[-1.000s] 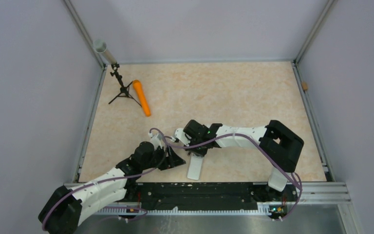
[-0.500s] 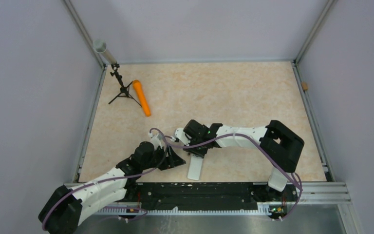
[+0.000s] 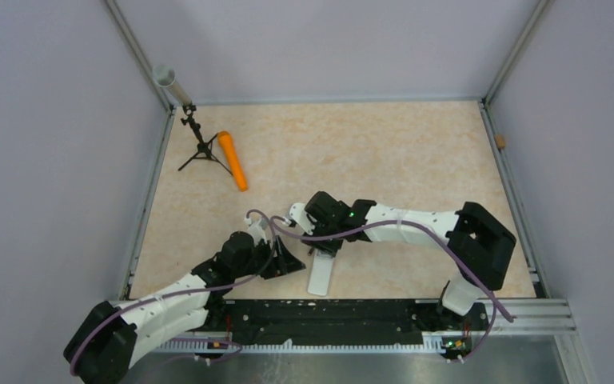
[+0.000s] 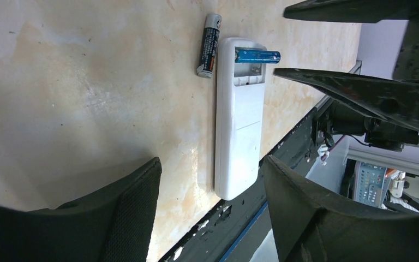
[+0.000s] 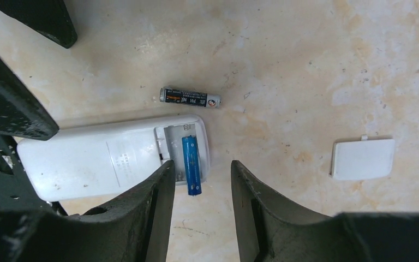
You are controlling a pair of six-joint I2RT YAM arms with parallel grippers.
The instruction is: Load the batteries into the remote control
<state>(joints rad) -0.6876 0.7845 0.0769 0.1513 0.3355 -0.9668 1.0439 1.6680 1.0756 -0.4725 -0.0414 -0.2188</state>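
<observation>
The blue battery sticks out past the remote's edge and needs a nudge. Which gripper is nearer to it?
Right. The right gripper hangs over the blue battery, fingers either side; the left gripper sits toward the remote's other end.

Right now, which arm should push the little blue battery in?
Probably right: the right gripper hangs open over the slim blue battery lying across the recess of the white rectangular remote; the left gripper sits open by its other end.
</observation>
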